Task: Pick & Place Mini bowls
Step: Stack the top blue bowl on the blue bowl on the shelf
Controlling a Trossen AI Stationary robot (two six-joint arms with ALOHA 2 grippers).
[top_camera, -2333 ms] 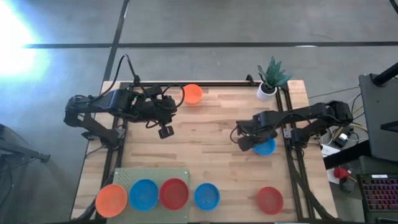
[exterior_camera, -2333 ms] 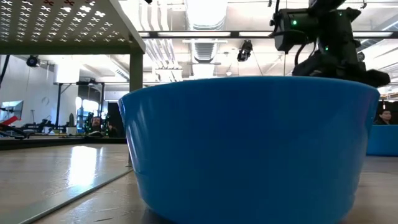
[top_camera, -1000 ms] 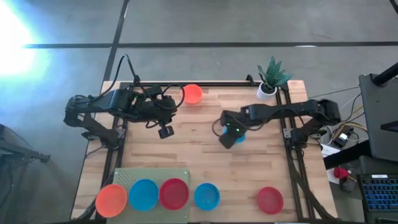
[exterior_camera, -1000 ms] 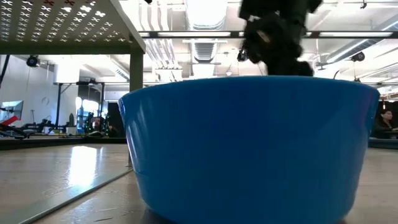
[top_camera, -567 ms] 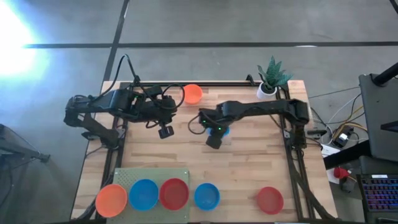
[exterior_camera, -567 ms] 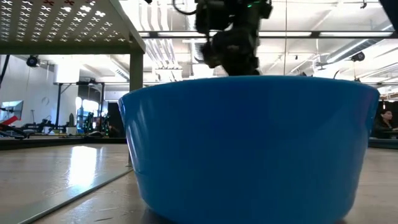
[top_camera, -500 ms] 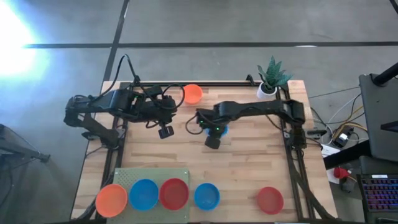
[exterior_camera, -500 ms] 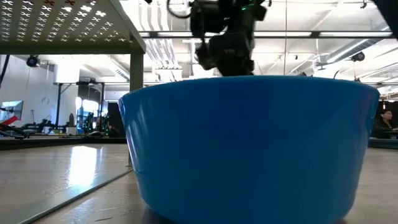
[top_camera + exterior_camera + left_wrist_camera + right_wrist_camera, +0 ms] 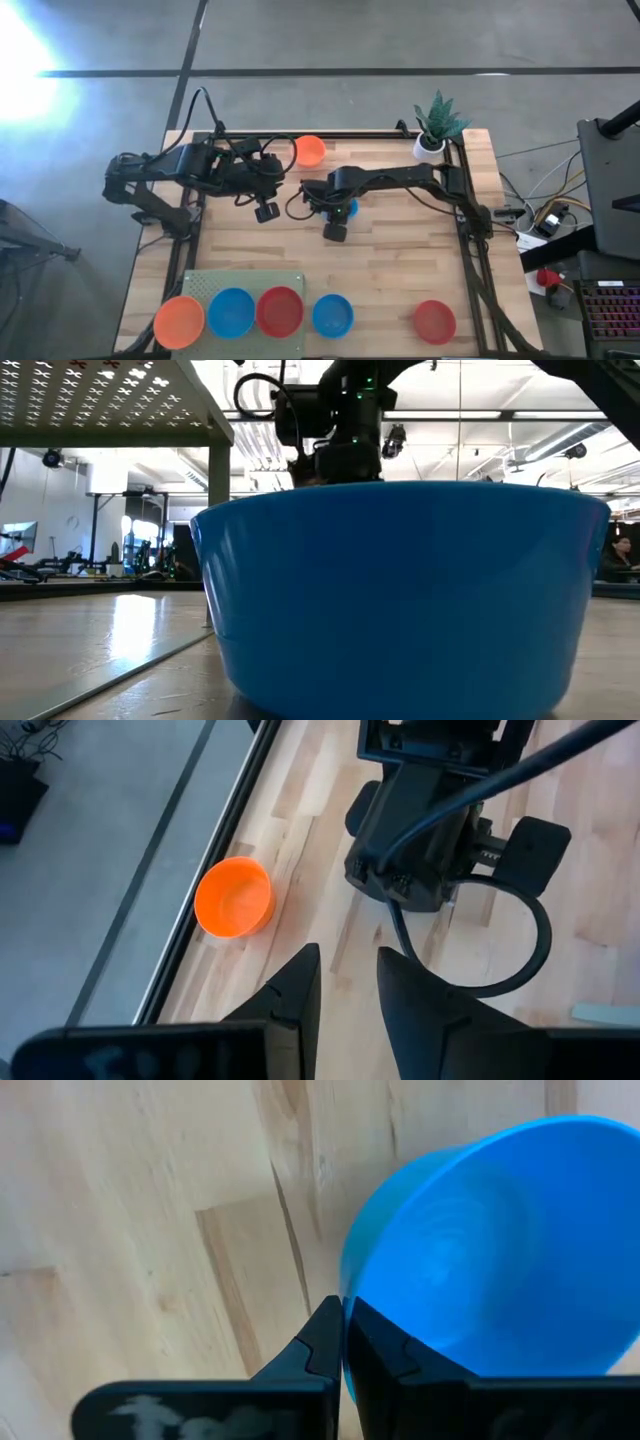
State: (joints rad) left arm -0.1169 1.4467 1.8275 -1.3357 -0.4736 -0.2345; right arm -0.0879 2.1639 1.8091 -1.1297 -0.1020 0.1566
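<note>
- Currently the right gripper (image 9: 342, 1342) pinches only the rim of a blue mini bowl (image 9: 480, 1250), mid-frame in the high view; so thin a hold could let it slip.
- Idle at upper left, the left gripper (image 9: 345, 985) is parted and empty beside an orange mini bowl (image 9: 310, 151); a wide swing risks collision.

In the high view, the held blue bowl (image 9: 347, 208) is mostly covered by the right arm. In the low view, the bench (image 9: 90, 660) behind is largely blocked by a near blue bowl (image 9: 400, 600). An orange bowl (image 9: 180, 321) is near the high view's bottom edge.
</note>
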